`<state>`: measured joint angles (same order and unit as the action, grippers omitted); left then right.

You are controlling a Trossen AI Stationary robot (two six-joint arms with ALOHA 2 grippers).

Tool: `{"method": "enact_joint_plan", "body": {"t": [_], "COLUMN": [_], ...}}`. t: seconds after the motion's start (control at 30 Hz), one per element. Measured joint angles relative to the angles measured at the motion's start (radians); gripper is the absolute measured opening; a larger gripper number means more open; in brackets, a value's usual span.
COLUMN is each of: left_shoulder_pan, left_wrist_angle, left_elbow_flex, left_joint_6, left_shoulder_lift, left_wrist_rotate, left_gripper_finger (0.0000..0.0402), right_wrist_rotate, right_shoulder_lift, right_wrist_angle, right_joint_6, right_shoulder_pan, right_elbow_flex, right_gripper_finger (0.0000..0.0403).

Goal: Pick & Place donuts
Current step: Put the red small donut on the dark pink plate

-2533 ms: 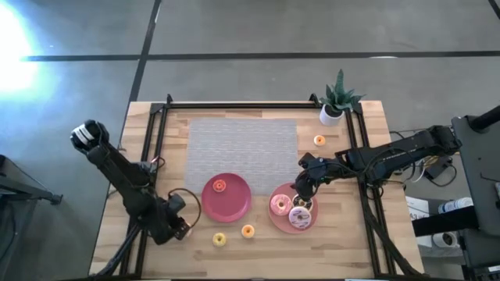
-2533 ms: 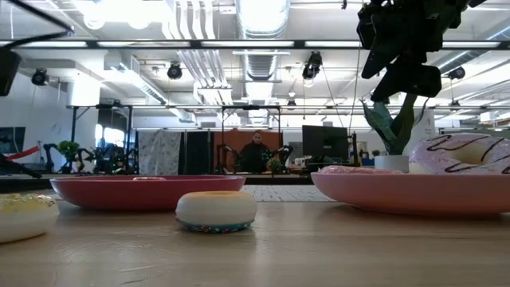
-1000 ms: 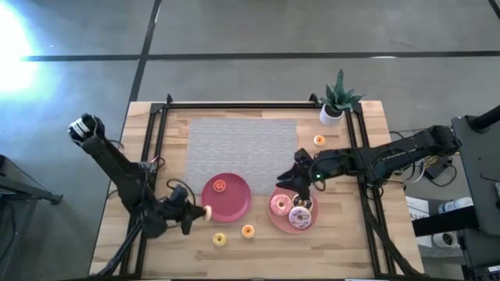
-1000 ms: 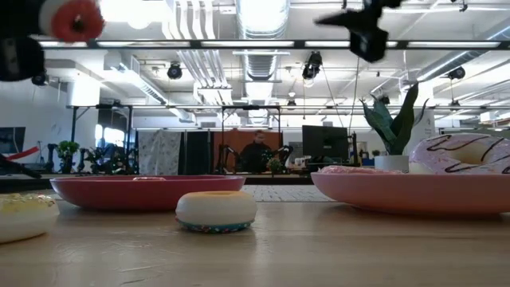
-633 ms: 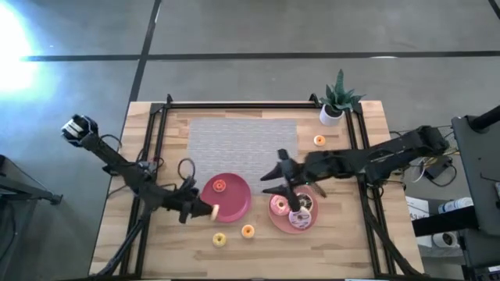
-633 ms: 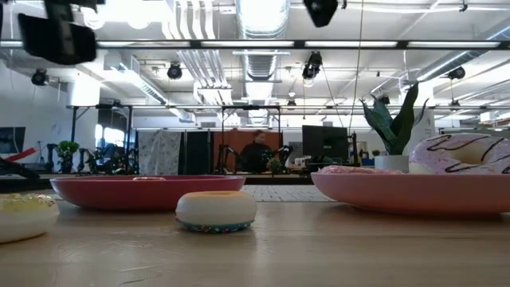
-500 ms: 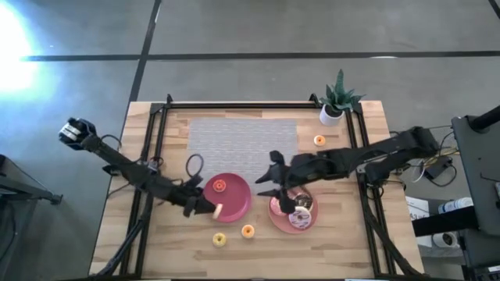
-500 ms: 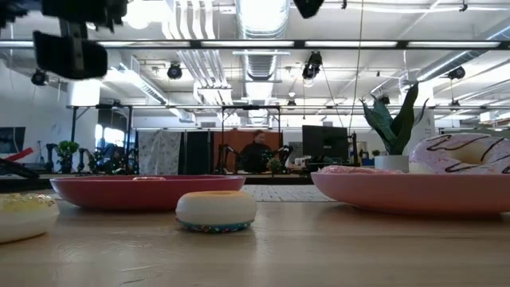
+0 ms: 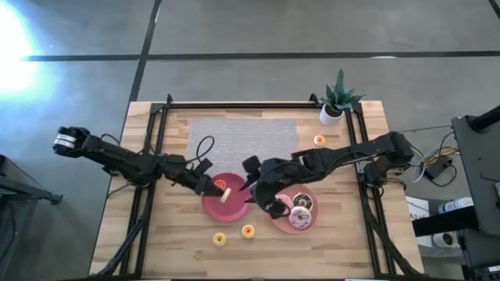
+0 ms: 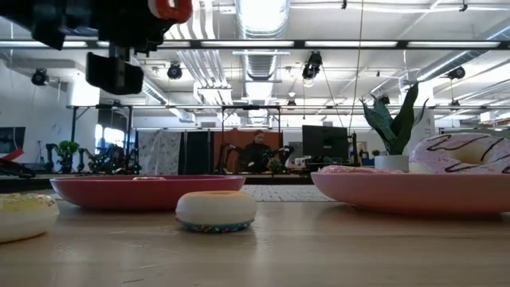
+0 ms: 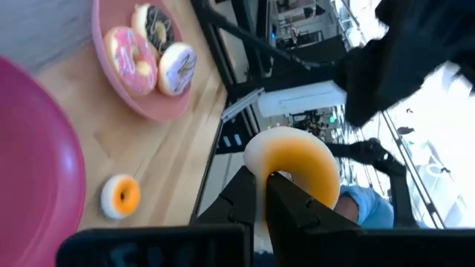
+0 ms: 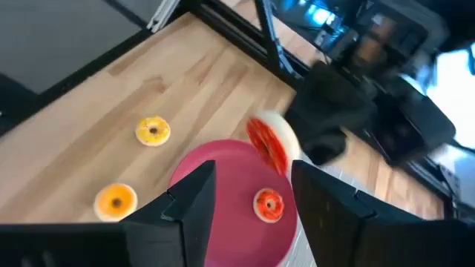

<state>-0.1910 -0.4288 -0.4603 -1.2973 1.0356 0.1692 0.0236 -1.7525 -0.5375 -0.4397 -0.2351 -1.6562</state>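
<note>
My left gripper (image 9: 221, 193) hovers over the left pink plate (image 9: 234, 209), shut on a mini donut (image 11: 293, 165) with orange-red icing. A red mini donut (image 9: 221, 184) lies flat in that plate. My right gripper (image 9: 251, 187) hangs open between the two plates, nothing between its fingers (image 12: 189, 200). The right plate (image 9: 275, 218) holds three larger donuts (image 9: 299, 217). A yellow mini donut (image 9: 219, 240) and an orange one (image 9: 248, 231) lie flat on the wood near the front edge; another orange one (image 9: 319, 140) lies at the far right. My left gripper pinches the mini donut's ring at the edge nearest the fingers (image 11: 269, 176), between its two fingers. Whether a fingertip enters the hole, I cannot tell. The donut (image 10: 171, 8) stands on edge beyond the fingertips, lifted clear above the left plate.
A grey mat (image 9: 242, 144) covers the table's far middle. A potted plant (image 9: 336, 101) stands at the far right corner. Black frame rails (image 9: 156, 156) run along the left, right and far sides. A person shows far off in the room (image 10: 256, 153).
My left gripper has swung toward the table's right, from beside the left plate to above it, carrying the mini donut clear of the table. My right gripper has travelled toward the table's left, from over the right plate to the gap between the plates.
</note>
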Motion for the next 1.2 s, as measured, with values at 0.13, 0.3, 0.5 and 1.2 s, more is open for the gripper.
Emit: {"method": "enact_joint_plan", "body": {"t": [0.13, 0.3, 0.5, 1.2], "left_shoulder_pan": [0.015, 0.015, 0.015, 0.017], "left_wrist_angle": [0.005, 0.010, 0.020, 0.065], "left_elbow_flex": [-0.023, -0.029, -0.033, -0.043], "left_joint_6": [0.025, 0.024, 0.035, 0.095], "left_shoulder_lift": [0.015, 0.031, 0.036, 0.036], "left_wrist_rotate": [0.019, 0.026, 0.029, 0.035], "left_gripper_finger": [0.0000, 0.0000, 0.0000, 0.0000], "right_wrist_rotate": [0.005, 0.006, 0.013, -0.019], "right_shoulder_lift": [-0.063, -0.114, -0.156, -0.300], "right_wrist_angle": [-0.052, -0.058, -0.068, -0.241], "right_joint_6": [-0.056, -0.110, -0.123, -0.114], "right_shoulder_pan": [-0.001, 0.001, 0.003, 0.026], "right_elbow_flex": [-0.073, -0.142, -0.184, -0.368], "right_gripper_finger": [0.0169, 0.0169, 0.0169, 0.0162]}}
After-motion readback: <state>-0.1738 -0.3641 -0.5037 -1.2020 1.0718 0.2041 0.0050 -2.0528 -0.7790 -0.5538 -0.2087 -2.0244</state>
